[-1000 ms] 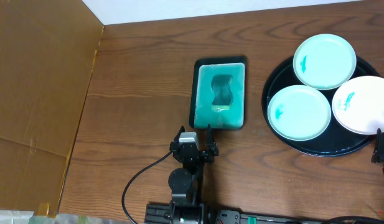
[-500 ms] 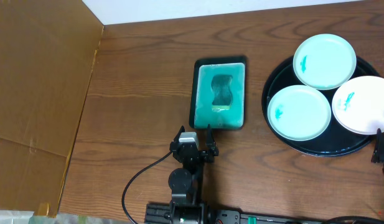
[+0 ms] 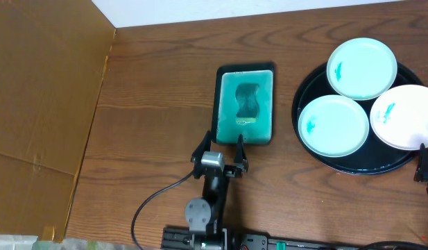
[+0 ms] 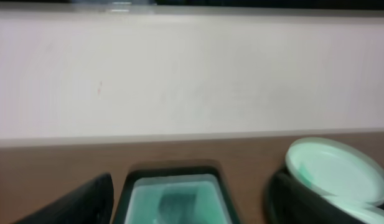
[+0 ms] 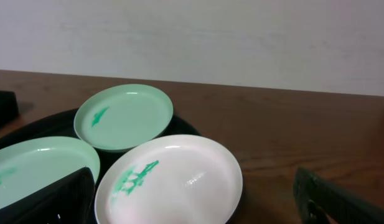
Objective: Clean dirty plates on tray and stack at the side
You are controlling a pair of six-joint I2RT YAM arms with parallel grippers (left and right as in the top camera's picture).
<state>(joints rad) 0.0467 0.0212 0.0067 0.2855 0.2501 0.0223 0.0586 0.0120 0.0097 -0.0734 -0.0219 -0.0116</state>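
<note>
Plates (image 3: 333,125) as before; left jaws further forward.

My left gripper (image 3: 220,148) sits with its fingers spread wide, just below the small sponge tray (image 3: 215,104) with a teal sponge (image 3: 247,103) in it. Well off to the right, the big black tray (image 3: 311,87) holds the back green plate (image 3: 361,68), the front green plate (image 3: 333,126) and the white plate (image 3: 408,117), each with a teal smear.
</note>
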